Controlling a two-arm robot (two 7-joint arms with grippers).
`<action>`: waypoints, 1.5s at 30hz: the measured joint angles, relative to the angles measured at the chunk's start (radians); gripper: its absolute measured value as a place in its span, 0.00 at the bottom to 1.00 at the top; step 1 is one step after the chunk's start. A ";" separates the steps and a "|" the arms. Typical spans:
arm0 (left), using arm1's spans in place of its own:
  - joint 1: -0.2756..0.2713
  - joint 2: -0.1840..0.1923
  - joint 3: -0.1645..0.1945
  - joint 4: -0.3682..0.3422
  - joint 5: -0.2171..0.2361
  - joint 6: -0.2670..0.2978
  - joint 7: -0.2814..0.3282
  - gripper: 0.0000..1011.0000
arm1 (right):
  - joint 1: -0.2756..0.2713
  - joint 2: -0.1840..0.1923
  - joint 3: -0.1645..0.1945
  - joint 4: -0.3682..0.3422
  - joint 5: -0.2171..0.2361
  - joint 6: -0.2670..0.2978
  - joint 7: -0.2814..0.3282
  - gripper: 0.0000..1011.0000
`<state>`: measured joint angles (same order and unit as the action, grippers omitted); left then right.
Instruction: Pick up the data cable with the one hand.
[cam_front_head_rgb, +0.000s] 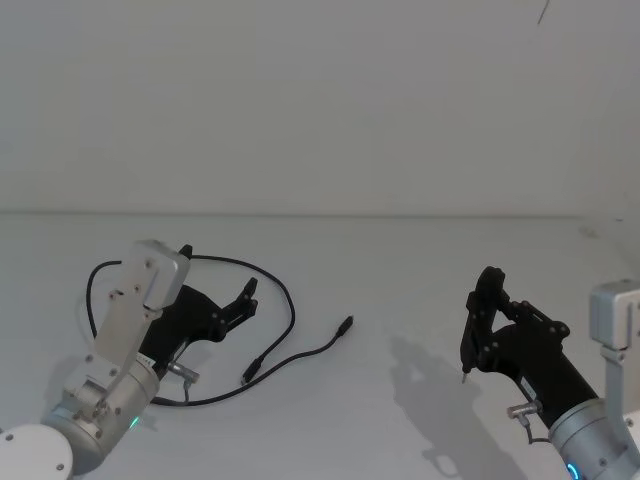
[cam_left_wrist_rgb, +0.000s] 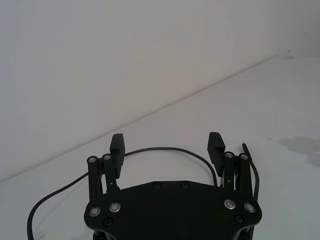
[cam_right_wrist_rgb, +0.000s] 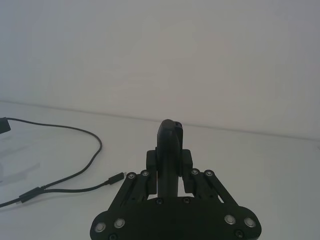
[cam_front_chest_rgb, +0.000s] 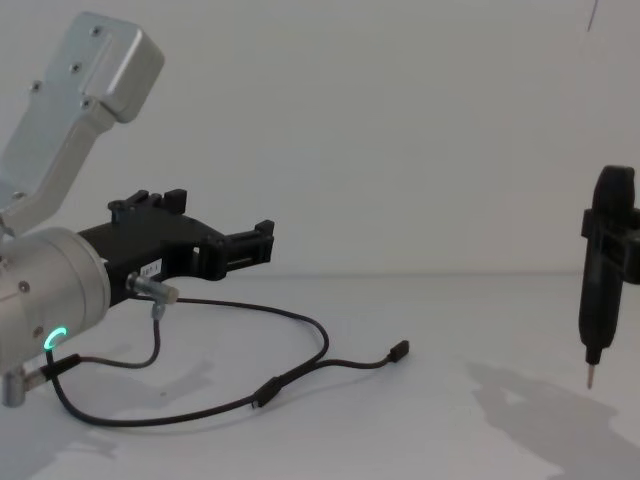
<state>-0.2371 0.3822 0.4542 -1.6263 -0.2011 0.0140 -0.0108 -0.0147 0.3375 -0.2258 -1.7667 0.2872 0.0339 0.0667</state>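
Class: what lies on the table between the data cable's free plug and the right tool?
Nothing: in the head view, bare table separates the data cable from the right tool.

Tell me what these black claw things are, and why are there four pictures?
It's a robot with two arms. Each arm ends in a gripping claw called an end effector. One picture comes from a camera on the robot's head, looking down. One comes from its chest, looking across. The other two come from its wrists, each peering past its own claw. The left end effector has its two fingers spread open, close to a thin black data cable lying curled on the white table. The right end effector is off to the side, its fingers closed around a black tool with a thin metal tip. Nothing else is being held right now.
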 joint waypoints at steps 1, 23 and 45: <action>0.000 0.000 0.000 0.000 0.000 0.000 0.000 0.99 | 0.000 0.000 0.000 0.000 0.000 0.000 0.000 0.28; -0.002 0.003 -0.002 0.004 -0.007 -0.008 -0.023 0.99 | 0.000 0.000 0.000 0.000 0.000 0.000 0.000 0.28; -0.036 0.085 0.001 0.061 -0.137 0.000 -0.317 0.99 | 0.000 0.000 0.000 0.000 0.000 0.000 0.000 0.28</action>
<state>-0.2735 0.4668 0.4556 -1.5654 -0.3381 0.0145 -0.3283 -0.0146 0.3375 -0.2259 -1.7668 0.2874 0.0341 0.0668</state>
